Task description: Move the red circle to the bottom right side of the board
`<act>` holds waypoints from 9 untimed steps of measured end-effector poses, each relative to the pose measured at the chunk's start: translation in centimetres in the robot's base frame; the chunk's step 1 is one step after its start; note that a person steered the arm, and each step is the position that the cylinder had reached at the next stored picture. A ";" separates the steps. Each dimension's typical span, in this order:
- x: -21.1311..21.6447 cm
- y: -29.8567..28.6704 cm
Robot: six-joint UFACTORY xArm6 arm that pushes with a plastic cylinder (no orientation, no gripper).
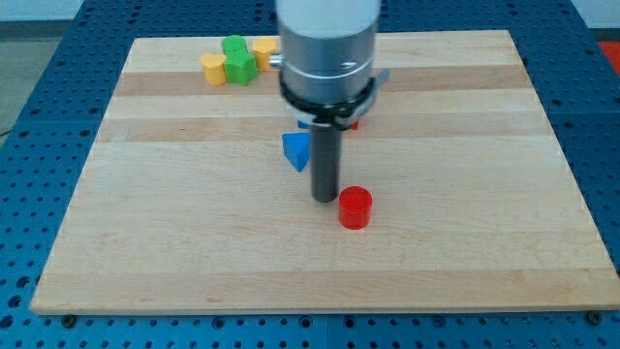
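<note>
Upright dark rod, my tip [325,199] on the wooden counter [174,252], just left of the red circle [355,207]. No gripper fitted. Red circle near mid-board, flat face up; blue triangle [296,150] beside the rod.

A pale wooden board [194,252] with visible plank grain lies on a blue perforated bench [39,107]. Lighting is even, and a light floor strip shows at the view's top-left corner.
</note>
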State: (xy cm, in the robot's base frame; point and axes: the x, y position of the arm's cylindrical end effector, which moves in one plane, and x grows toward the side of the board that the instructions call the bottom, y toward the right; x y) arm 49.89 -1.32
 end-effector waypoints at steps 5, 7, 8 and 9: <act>2.8 18.0; 1.2 18.7; 3.3 18.7; 3.3 19.8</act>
State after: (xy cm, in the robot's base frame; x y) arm 53.16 18.44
